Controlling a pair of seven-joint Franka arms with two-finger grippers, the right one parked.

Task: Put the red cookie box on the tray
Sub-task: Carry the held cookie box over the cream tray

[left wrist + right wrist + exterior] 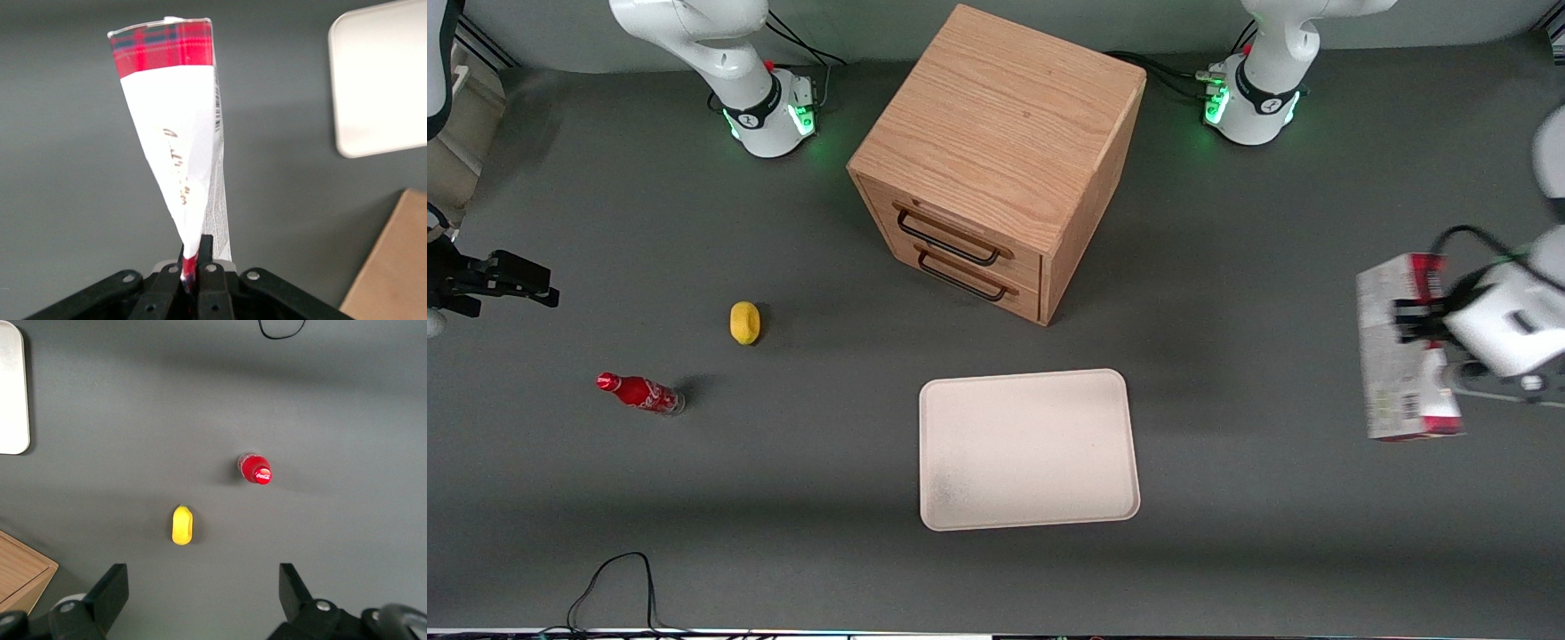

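The gripper [1405, 322] hangs above the worktop [1227, 551] at the working arm's end, well apart from the tray [1030, 449]. Its fingers [205, 270] are pressed onto the box [1403, 356], pinching it by one thin edge, so the carton is held clear of the worktop. In the front view the box shows a long pale face with small print, a red plaid end toward the arm bases and red at the end nearer the camera. In the left wrist view the box [177, 140] runs away from the gripper [195, 272], white along most of its length with faint gold lettering, a red plaid band at its outer end and a grey printed side panel with a barcode.

The tray lies flat on the worktop, nearer the front camera than the cabinet [996, 151] and nothing rests on it. Its rounded corner also shows in the left wrist view [373, 87], as does a wooden edge of the cabinet [393, 267].

The cabinet stands turned at an angle, both drawers shut, each with a dark wire handle.

Toward the parked arm's end a yellow lemon-like thing [744, 322] sits on the worktop, and a small red bottle [640, 393] stands nearer the camera than it. Both also show in the right wrist view, the yellow thing [182, 525] near the bottle [255, 469].

A black cable [618, 578] loops at the worktop's near edge.
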